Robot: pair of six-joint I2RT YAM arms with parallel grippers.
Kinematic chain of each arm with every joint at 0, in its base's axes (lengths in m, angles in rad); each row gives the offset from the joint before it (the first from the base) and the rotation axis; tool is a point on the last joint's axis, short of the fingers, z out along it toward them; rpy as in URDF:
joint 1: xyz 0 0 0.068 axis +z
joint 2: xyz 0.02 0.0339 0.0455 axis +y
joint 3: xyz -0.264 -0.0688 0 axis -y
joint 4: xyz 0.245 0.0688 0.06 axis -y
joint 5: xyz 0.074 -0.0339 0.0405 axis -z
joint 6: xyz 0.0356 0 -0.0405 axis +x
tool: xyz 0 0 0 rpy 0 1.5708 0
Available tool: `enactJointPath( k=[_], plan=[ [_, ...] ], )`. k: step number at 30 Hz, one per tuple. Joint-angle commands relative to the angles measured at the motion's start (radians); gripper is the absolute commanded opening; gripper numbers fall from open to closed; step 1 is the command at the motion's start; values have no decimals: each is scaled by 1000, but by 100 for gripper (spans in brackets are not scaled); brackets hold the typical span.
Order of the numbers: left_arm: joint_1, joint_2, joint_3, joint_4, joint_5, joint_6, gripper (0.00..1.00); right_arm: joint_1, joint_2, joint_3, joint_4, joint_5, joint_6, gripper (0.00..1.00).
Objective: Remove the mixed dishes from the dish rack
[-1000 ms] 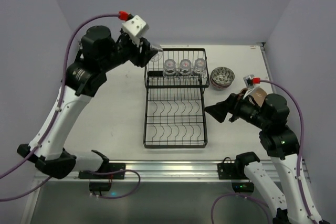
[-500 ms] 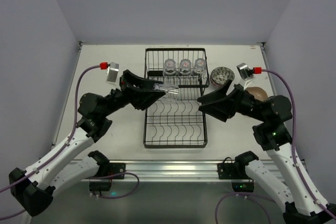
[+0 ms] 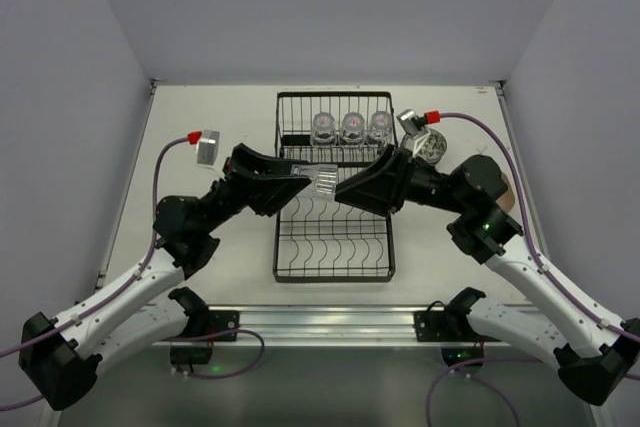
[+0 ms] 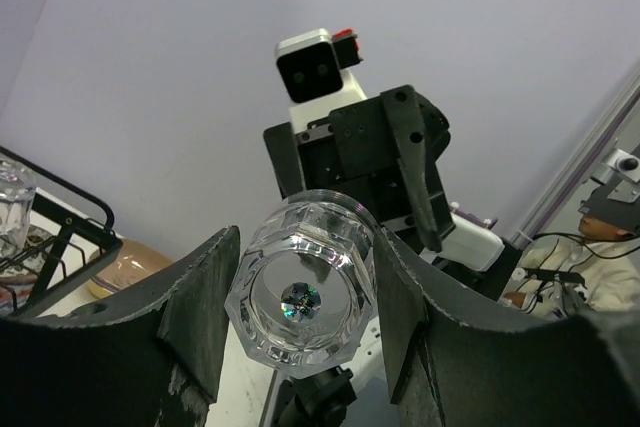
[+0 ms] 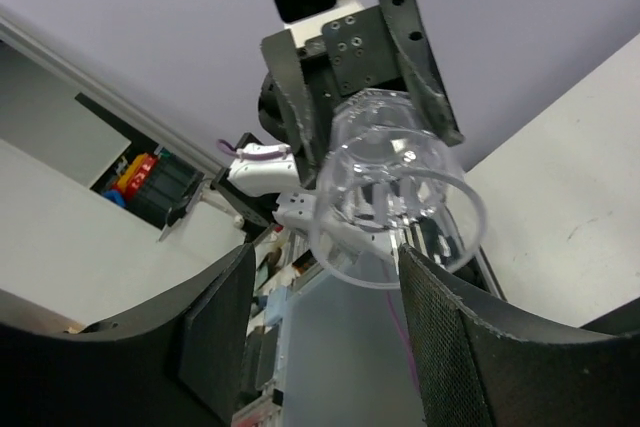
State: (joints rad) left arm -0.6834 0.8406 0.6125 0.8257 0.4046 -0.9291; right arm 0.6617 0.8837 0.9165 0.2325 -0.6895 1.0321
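My left gripper is shut on a clear glass cup and holds it on its side above the black dish rack. In the left wrist view the cup's base faces the camera between my fingers. My right gripper is open, facing the cup from the right. In the right wrist view the cup's open rim sits just at my right fingertips, not gripped. Three more glass cups stand upside down on the rack's upper shelf. Stacked patterned bowls sit right of the rack.
A tan plate lies on the table right of the rack, mostly hidden by my right arm in the top view. The rack's lower tray with curved dividers holds nothing. The two arms meet over the rack's middle.
My left arm carried the cup from the rack's far left corner down to above the rack's middle. My right arm swung left until its open fingers reached the cup's rim.
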Motion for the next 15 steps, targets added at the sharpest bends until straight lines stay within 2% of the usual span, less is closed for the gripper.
enactJointPath(
  k=[1, 5, 7, 11, 12, 13, 14, 15],
  plan=[
    [-5, -23, -23, 84, -62, -20, 0, 51, 21, 71, 50, 56, -55, 61],
    [-8, -20, -42, 105, -61, -46, 0, 85, 75, 91, 53, 90, -81, 56],
    [-8, -18, -54, 113, -56, -53, 0, 99, 101, 110, 51, 91, -87, 49],
    [-10, -32, -77, 130, -61, -65, 0, 110, 149, 140, 39, 105, -116, 24],
    [-10, -44, -82, 128, -65, -62, 0, 108, 152, 142, 33, 113, -121, 6],
    [-10, -54, -83, 125, -69, -60, 0, 108, 149, 142, 24, 122, -135, 0],
    [-10, -60, -83, 101, -72, -47, 0, 108, 143, 142, 12, 131, -145, 0],
    [-8, -81, -80, 77, -90, -33, 10, 108, 133, 139, 2, 145, -155, 0]
  ],
)
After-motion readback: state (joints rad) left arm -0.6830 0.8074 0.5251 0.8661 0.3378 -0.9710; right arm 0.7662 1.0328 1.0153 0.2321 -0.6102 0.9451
